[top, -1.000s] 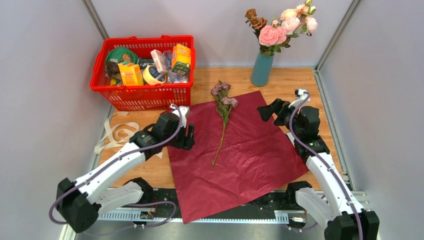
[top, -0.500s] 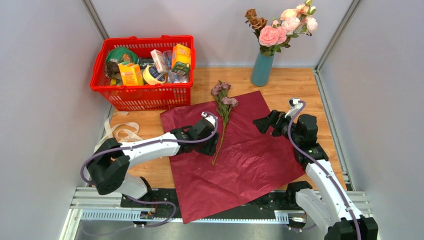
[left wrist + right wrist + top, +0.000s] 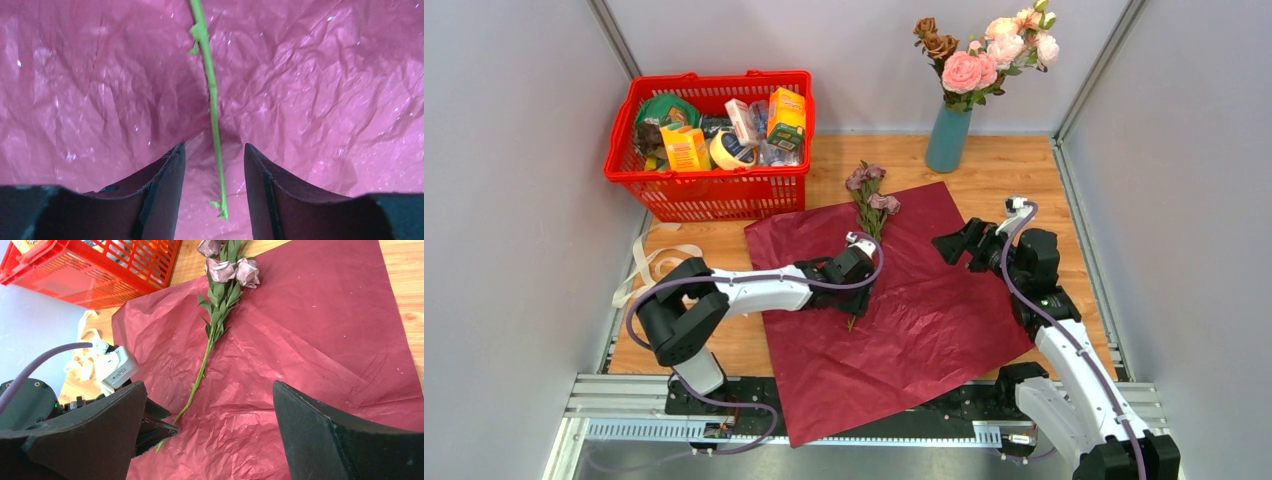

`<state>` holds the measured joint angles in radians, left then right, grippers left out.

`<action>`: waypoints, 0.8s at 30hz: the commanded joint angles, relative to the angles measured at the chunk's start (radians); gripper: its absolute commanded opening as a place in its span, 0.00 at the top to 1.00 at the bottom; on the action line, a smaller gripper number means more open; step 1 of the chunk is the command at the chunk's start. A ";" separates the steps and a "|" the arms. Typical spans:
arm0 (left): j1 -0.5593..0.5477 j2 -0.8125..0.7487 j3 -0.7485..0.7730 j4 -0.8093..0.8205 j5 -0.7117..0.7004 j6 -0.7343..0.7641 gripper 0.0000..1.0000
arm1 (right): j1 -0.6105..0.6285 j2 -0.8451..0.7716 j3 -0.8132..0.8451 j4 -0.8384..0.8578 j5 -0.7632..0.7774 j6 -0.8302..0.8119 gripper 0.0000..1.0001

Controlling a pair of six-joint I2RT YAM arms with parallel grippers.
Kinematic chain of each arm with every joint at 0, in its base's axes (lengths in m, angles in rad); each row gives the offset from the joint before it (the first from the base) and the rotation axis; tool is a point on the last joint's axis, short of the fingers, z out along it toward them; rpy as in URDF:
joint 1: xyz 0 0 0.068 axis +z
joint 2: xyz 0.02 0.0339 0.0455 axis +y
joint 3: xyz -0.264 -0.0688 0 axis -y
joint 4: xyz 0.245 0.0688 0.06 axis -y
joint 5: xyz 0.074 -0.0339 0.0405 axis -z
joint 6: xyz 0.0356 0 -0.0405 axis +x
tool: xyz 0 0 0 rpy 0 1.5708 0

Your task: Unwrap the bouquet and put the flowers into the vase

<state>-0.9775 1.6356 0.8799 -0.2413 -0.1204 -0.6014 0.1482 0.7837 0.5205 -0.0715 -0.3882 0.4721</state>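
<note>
At the far left a loose cream ribbon (image 3: pixel 659 265) lies on the wooden table (image 3: pixel 1024 170) in front of the red plastic basket (image 3: pixel 724 195); leave both alone. Next comes your left gripper (image 3: pixel 213 147), low over the sheet of dark burgundy crinkled paper (image 3: pixel 944 310). Its jaws are partly spread either side of the lower stem with a gap on each side, so it holds nothing yet. The thing to lift is the long green-stemmed artificial flower (image 3: pixel 206 354) with dusky mauve blooms (image 3: pixel 227 270), lying flat on the paper. Expect it to be very light, with a thin, springy stem that may roll or swivel between the pads. The blooms and leaves look soft and easy to crush, so keep off them. A grip where the jaws stand, near the cut end, should lift it, though the top will probably droop; a hold slightly higher, below the leaves, should carry it steadier. Its long axis runs near to far, leaning slightly right. The cut end points toward the arms' bases, and the topmost blooms lie just past the paper's far edge. Further right, at the back, the tall slim teal-green vase (image 3: pixel 948 140) stands upright, already holding pink, cream and brown flowers (image 3: pixel 984 60). Your right gripper (image 3: pixel 209 385) hovers over the paper's right side, jaws wide and empty.
</note>
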 commanded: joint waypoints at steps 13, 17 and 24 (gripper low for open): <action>-0.032 0.093 0.053 0.028 -0.042 -0.005 0.57 | 0.002 0.104 0.064 -0.042 -0.077 0.013 0.00; -0.059 0.122 0.071 -0.019 -0.099 -0.012 0.61 | 0.002 0.077 0.050 -0.040 -0.066 0.013 0.00; -0.078 0.147 0.079 -0.030 -0.120 -0.018 0.69 | 0.002 0.060 0.046 -0.042 -0.058 0.016 0.00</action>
<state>-1.0451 1.7317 0.9588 -0.2115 -0.2489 -0.6041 0.1482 0.8604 0.5381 -0.1234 -0.4381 0.4889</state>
